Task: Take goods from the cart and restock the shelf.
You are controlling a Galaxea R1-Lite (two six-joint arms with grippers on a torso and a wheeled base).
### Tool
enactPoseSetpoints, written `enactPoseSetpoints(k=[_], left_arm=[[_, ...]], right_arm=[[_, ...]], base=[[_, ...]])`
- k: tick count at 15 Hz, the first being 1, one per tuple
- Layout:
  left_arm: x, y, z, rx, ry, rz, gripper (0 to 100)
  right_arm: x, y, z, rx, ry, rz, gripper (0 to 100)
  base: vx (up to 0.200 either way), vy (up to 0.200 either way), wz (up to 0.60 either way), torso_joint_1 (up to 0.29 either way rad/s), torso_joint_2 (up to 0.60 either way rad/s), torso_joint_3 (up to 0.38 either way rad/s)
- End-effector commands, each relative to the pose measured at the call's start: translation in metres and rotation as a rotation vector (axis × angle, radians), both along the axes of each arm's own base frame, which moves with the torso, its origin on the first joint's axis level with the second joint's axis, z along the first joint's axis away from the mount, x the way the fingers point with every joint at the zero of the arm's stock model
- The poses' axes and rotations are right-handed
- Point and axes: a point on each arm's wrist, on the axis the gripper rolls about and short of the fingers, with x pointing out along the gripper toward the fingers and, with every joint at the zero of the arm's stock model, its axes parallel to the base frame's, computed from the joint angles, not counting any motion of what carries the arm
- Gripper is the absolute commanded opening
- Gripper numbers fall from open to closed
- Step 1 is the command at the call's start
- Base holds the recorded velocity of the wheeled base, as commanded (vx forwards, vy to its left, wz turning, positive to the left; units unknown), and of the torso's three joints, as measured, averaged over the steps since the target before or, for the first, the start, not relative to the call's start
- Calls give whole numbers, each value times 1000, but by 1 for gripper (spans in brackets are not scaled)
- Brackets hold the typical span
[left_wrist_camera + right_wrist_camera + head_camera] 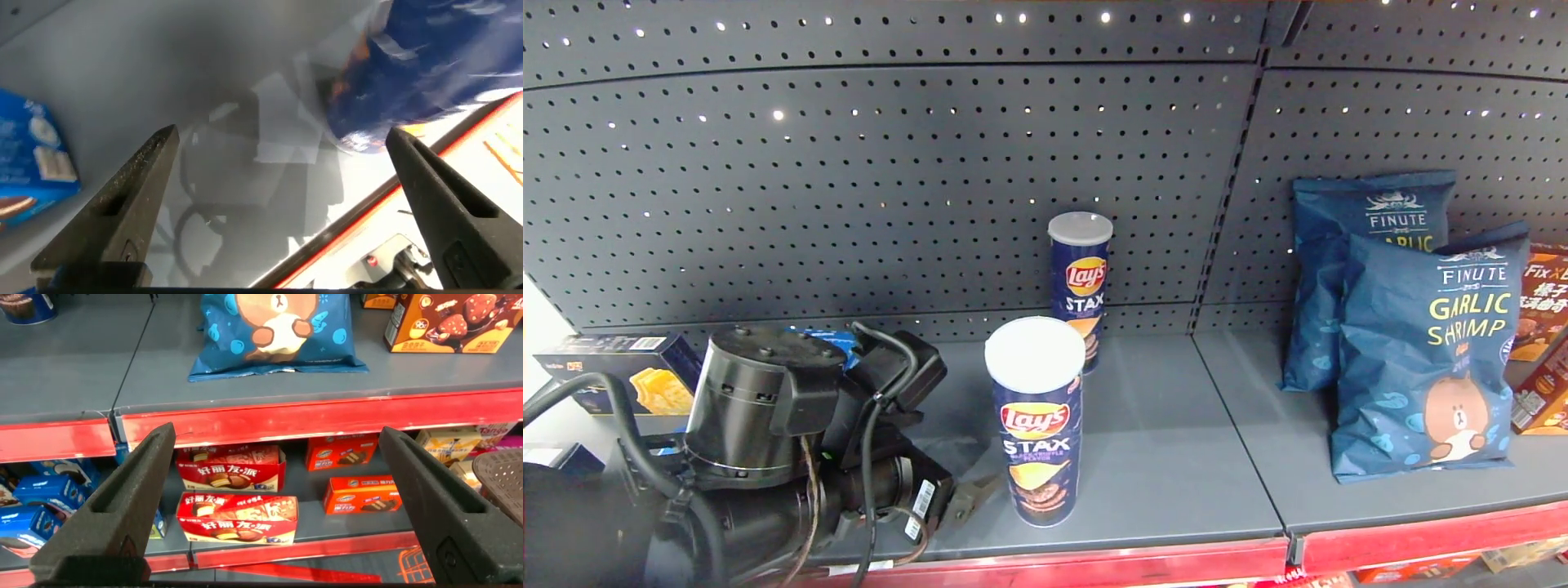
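While the left gripper [282, 135] sits spread wide over the shelf [122, 65], holding nothing, I see the front chips can [1039, 425] upright just outside one fingertip [400, 143]. Right gripper [278, 433] is also spread, empty, facing the shelf's red edge.

Near can [1035, 425] on the shelf [1160, 441], 3 o'clock of my left claw [282, 135]. Far can [1080, 286] behind it, 12 o'clock. Bags [1421, 359] well apart at 3 o'clock, one behind the other.
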Motion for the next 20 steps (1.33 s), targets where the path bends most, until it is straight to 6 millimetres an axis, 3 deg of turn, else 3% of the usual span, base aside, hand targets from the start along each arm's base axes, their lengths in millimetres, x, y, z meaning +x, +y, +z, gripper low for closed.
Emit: enactPoseSetpoints(k=[1,7,20], left_arm=[[2,6,0,4,-3,25,100],[13,-4,-5,-9,-20,15,100],[14,-27,-3,-10,-35,-26,100]], right_arm=[[0,0,0,0,1,0,100],[0,0,0,0,2,0,100],[0,0,0,0,2,0,100]], base=[[0,0,0,0,0,0],[0,0,0,0,0,0],[0,0,0,0,0,0]])
